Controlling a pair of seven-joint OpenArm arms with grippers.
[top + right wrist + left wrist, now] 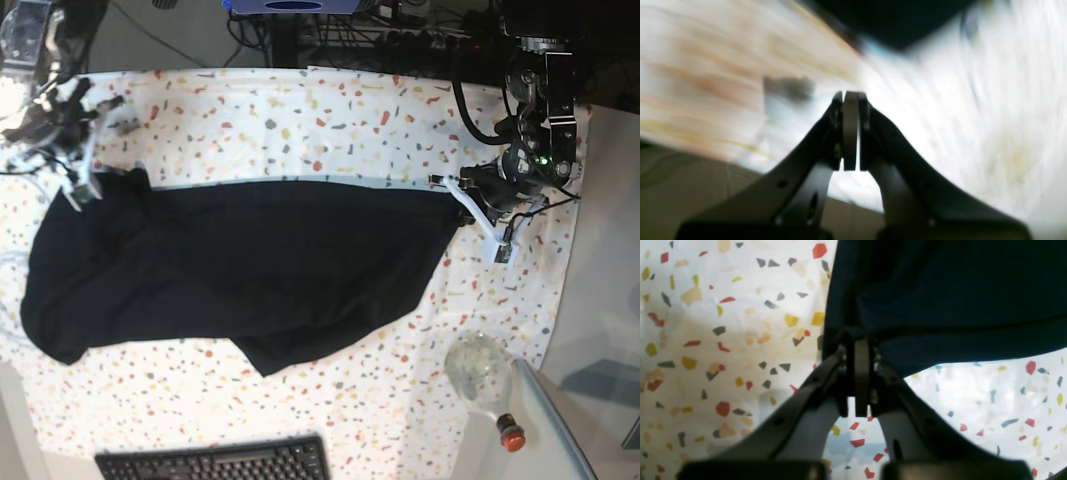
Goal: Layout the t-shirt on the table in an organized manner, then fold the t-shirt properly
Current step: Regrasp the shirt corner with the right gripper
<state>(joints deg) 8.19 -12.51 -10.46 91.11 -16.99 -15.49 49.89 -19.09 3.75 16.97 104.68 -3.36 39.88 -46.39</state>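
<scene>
Right gripper (pixel 82 190): upper left of the base view, at the shirt's far left corner; in its wrist view the jaws are pressed together with no cloth visible between the tips, so the grip looks empty (that view is smeared, the dark cloth sits only at the top of the frame, apart from the tips).
T-shirt (pixel 240 265): black, spread across the middle of the base view, long axis running left to right; its upper edge is drawn nearly straight, its lower edge sags and bunches toward lower centre.
Table (pixel 330 110): white flecked cloth, bare above and below the shirt.
Keyboard (pixel 215 464): bottom edge of the base view, well apart from the shirt.
Left gripper (pixel 480 215): right of centre in the base view, at the shirt's right end; jaws clamped on the cloth's edge, which drapes from the tips (pixel 862 340) up and to the right in its wrist view.
Bottle (pixel 485 380): lower right, clear of the shirt.
What the next move turns on: only the right end seems held, so the left corner, just beside the right gripper, needs regrasping before the shirt can be pulled taut along its length.
</scene>
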